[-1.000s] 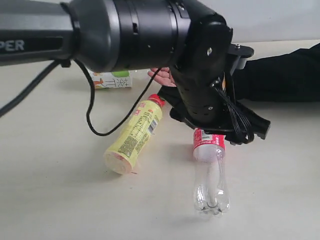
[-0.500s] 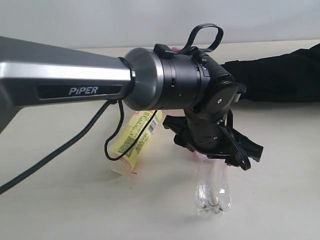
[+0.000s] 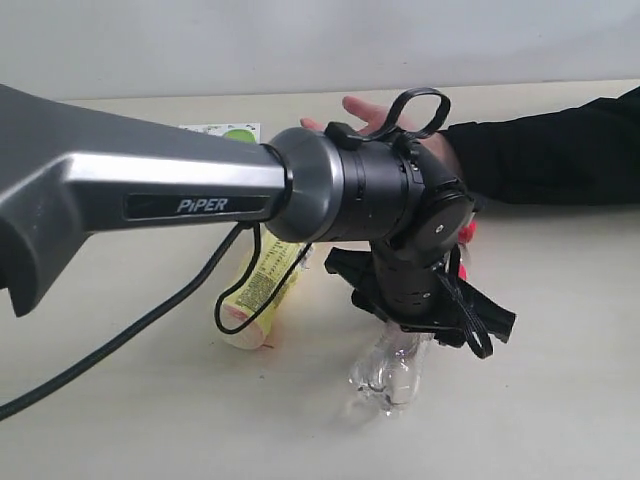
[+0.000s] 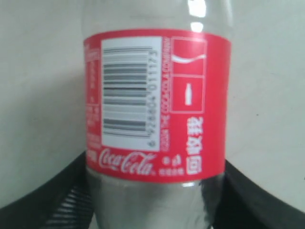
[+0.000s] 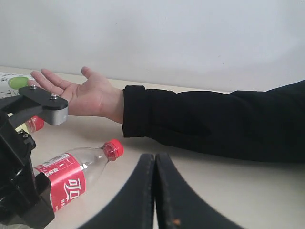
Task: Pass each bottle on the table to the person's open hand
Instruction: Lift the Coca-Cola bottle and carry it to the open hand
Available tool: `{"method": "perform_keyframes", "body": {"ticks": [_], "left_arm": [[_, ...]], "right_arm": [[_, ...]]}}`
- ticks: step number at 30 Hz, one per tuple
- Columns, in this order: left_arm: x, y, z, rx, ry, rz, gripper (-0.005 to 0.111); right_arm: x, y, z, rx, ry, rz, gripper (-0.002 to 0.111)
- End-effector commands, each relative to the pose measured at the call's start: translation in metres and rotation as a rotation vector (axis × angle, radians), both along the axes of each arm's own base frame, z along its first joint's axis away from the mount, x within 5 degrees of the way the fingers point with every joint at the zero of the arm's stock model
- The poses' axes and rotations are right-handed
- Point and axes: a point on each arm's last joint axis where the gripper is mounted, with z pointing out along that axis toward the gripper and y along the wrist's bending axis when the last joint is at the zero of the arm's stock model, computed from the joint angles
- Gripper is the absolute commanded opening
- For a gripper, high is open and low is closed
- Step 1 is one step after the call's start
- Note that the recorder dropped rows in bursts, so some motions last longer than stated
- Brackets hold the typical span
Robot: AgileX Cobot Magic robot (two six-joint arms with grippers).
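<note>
My left gripper [image 3: 425,300] is shut on the clear bottle with the red label [image 4: 155,105], its dark fingers [image 4: 62,200] pressed against both sides. This bottle [image 3: 392,368] lies tilted, base low over the table [image 3: 120,420], red cap [image 5: 113,149] pointing toward the person's open hand [image 3: 378,113]. The hand [image 5: 76,93] is palm up at the far side. The yellow bottle [image 3: 258,292] lies left of the gripper. The short green-apple bottle [image 3: 232,130] lies far left. My right gripper [image 5: 155,191] is shut and empty. The white-capped bottle is out of view.
The person's black sleeve [image 3: 560,150] stretches across the far right of the table. My left arm's thick grey and black body [image 3: 200,200] and its cable [image 3: 235,300] hang over the yellow bottle and the left half of the scene.
My left gripper came down over the red-label bottle and shut on it. The bottle has since swung, its base shifting left. The open hand has come back into view.
</note>
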Motion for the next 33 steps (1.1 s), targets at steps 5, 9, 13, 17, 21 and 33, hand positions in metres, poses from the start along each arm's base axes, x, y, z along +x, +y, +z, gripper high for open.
{"method": "perform_keyframes", "body": {"ticks": [5, 9, 13, 17, 21, 33], "left_arm": [[-0.002, 0.000, 0.007, 0.015, -0.032, -0.112, 0.000], [-0.002, 0.002, 0.036, -0.020, -0.083, -0.185, 0.000], [0.002, 0.010, 0.081, -0.081, -0.176, -0.195, 0.000], [0.017, 0.028, 0.121, -0.154, -0.270, -0.100, 0.000], [0.041, 0.048, 0.144, -0.274, -0.288, 0.110, 0.000], [0.115, 0.093, 0.142, -0.625, -0.131, 0.579, 0.000]], "right_arm": [[0.000, 0.000, -0.001, -0.007, -0.006, -0.003, 0.000], [0.000, 0.000, -0.001, -0.007, -0.006, -0.003, 0.000], [0.000, 0.000, -0.001, -0.007, -0.006, -0.003, 0.000], [0.000, 0.000, -0.001, -0.007, -0.006, -0.003, 0.000], [0.000, 0.000, -0.001, -0.007, -0.006, -0.003, 0.000], [0.000, 0.000, -0.001, -0.007, -0.006, -0.003, 0.000]]}}
